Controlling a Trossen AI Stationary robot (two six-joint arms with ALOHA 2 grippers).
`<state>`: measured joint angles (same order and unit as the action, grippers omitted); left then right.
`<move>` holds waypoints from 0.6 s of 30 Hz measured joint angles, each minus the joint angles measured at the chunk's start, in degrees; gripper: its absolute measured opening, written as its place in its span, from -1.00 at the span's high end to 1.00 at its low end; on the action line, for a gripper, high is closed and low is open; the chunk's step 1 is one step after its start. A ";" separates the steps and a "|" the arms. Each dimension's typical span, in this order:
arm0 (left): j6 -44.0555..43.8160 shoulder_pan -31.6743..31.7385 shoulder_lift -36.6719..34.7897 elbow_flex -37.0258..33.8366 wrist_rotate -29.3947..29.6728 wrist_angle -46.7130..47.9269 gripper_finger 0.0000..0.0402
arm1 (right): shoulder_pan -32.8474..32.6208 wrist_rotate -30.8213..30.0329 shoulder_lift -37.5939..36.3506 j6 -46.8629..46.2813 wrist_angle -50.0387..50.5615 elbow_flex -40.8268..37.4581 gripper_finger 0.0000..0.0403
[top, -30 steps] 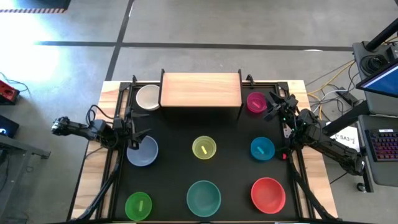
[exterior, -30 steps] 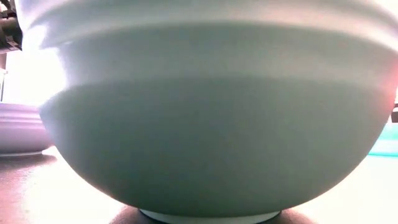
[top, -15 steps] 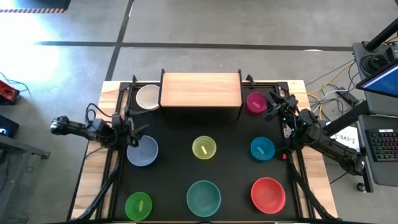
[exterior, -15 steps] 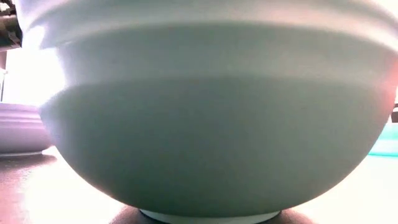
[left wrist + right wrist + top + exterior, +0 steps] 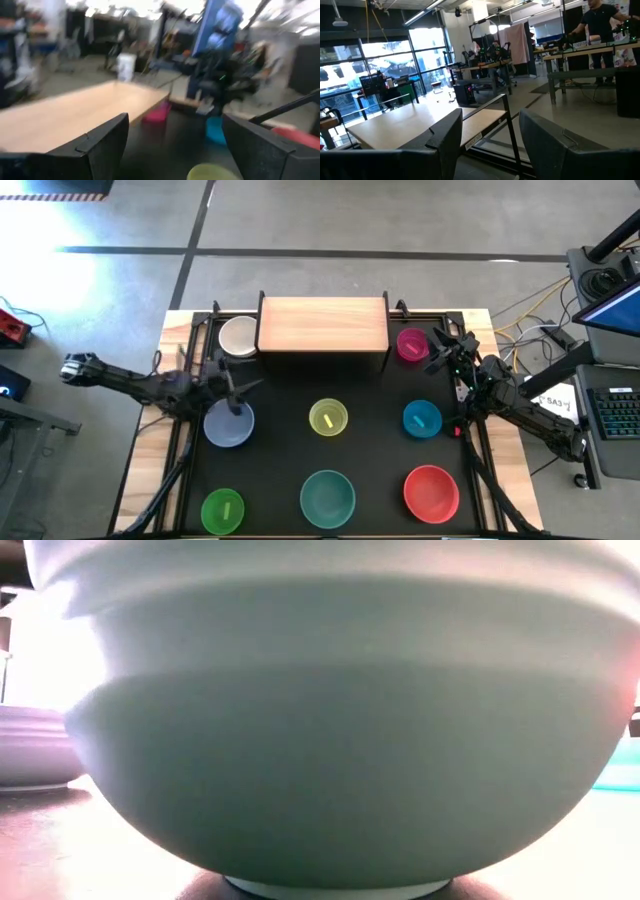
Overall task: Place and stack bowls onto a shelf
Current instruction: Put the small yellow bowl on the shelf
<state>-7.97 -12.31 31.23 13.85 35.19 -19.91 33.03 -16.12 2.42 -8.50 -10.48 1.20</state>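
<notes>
Several round bowls stand on the black table in the high view: white (image 5: pixel 238 336), magenta (image 5: pixel 412 343), lavender-blue (image 5: pixel 229 425), yellow (image 5: pixel 328 419), blue (image 5: pixel 422 418), green (image 5: pixel 222 510), teal (image 5: pixel 328 496) and red (image 5: pixel 431 492). The bare wooden shelf (image 5: pixel 323 325) stands at the far edge between the white and magenta bowls. My left gripper (image 5: pixel 242 384) is open and hovers over the lavender-blue bowl's far rim; its wrist view looks past the shelf (image 5: pixel 65 117). My right gripper (image 5: pixel 437 352) waits open beside the magenta bowl.
The teal bowl (image 5: pixel 340 740) fills the low view, with the lavender-blue bowl (image 5: pixel 30 745) at its left. Black frame rails run along both table sides. A person (image 5: pixel 600 22) stands at benches far behind. Free black surface lies between shelf and yellow bowl.
My left arm has stretched out toward the table's right, carrying its open gripper from the left rail to above the lavender-blue bowl's far rim. The bowls and the right arm have stayed put.
</notes>
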 joint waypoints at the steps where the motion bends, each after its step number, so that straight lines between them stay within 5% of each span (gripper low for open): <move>1: -1.87 0.21 2.34 1.25 0.66 1.58 -0.50 | 0.01 0.00 0.00 0.07 0.00 0.01 0.08; 8: -10.73 0.71 17.30 12.93 -0.18 18.77 -0.50 | 0.00 -0.02 0.00 0.07 0.00 -0.01 0.08; 18: -15.47 4.06 38.44 27.32 -10.26 44.44 -0.50 | -0.01 -0.01 0.01 0.06 0.01 -0.01 0.08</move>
<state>-23.44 -8.25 69.66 41.16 24.94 24.53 33.01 -16.13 2.42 -8.44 -10.47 1.19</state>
